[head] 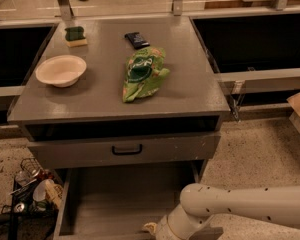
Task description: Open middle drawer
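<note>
Camera view: the middle drawer (121,200) stands pulled out towards the camera at the foot of the grey cabinet (190,91), open side up and its bare grey floor showing. Its long axis runs left to right, and its front lies at the bottom edge of the picture. The gripper (151,229) sits low at that front, right of centre, on the end of the white arm (250,206) that reaches in from the right. Whether the claw is wide or narrow I cannot tell. Just above the open drawer is a taller grey drawer front (65,154) with a black loop handle (126,149) at its centre. On the cabinet top lie a green bag (142,73), its print too blurred to read, a dark packet (137,40) just behind it, a pale bowl (61,70) to the left and a green sponge (75,35) behind the bowl. A wire basket (25,186) of dishes stands on the floor at lower left
</note>
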`<state>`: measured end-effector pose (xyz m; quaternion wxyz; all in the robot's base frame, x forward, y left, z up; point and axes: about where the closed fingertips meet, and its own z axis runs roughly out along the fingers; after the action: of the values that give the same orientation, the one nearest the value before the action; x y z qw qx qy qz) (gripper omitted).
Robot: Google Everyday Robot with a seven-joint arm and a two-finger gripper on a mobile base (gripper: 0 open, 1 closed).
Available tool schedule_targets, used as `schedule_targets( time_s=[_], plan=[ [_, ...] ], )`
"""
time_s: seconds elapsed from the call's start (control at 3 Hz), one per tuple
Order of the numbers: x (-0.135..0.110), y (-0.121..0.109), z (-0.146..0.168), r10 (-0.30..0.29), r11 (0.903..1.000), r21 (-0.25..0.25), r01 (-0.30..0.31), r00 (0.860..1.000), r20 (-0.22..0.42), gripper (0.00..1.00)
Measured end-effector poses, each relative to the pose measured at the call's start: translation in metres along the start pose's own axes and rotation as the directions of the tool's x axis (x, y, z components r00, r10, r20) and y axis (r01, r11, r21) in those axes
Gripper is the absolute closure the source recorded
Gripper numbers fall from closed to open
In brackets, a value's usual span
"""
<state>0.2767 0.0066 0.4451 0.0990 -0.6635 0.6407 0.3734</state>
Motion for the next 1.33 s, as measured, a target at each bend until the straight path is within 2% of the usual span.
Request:
schedule_targets(
  time_s=[0.33,0.67,1.33],
  plan=[
    [0.003,0.008,0.010,-0.010,0.9995,-0.030,0.010,1.000,-0.012,0.00],
    [0.003,0.008,0.009,-0.010,0.9995,-0.030,0.010,1.000,-0.012,0.00],
    [-0.015,0.041,-0.011,-0.098,0.9944,-0.035,0.100,0.994,0.051,0.00]
  ],
)
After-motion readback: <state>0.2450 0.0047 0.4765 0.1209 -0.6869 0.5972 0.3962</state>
